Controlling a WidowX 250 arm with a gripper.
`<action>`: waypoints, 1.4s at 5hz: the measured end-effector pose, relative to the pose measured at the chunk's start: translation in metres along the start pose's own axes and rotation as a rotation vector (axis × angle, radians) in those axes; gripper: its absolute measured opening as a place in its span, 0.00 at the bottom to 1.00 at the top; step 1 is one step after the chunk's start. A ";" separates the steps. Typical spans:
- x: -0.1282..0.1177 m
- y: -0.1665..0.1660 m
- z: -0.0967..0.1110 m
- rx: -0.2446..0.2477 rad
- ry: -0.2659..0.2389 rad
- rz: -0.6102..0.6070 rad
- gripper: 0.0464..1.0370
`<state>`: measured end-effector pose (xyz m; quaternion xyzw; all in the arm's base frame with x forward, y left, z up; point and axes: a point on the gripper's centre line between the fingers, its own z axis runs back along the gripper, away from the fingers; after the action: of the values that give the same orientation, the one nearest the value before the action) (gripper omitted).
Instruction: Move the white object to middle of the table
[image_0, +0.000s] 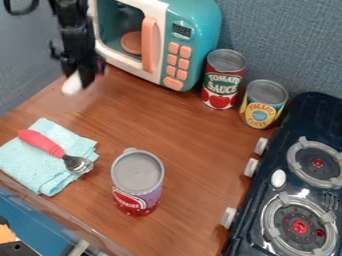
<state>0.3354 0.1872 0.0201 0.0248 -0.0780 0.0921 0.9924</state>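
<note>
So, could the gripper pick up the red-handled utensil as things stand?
Probably not right away: the utensil lies uncovered on the cloth, but the gripper seems to hold the white object.

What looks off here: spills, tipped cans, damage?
Nothing stands out. Front can, red can and yellow can stand upright; red-handled utensil lies on the cloth; white object is at the gripper. No spill or damage visible.

The brown wooden table (194, 137) carries a teal toy microwave (178, 55) at its far side, a red-labelled can (222, 82) beside it, a yellow-labelled can (262, 106) next along, a dark toy stove (298, 184) at right, a folded aqua cloth (39, 160) at left, and an upright purple-and-red can (137, 182) between.
</note>
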 end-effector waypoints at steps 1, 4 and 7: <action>0.007 -0.044 0.042 -0.047 -0.079 -0.014 0.28; 0.004 -0.193 0.041 -0.182 -0.092 -0.132 0.28; -0.037 -0.227 -0.021 -0.107 -0.015 -0.159 0.28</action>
<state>0.3448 -0.0413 -0.0146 -0.0216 -0.0879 0.0086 0.9959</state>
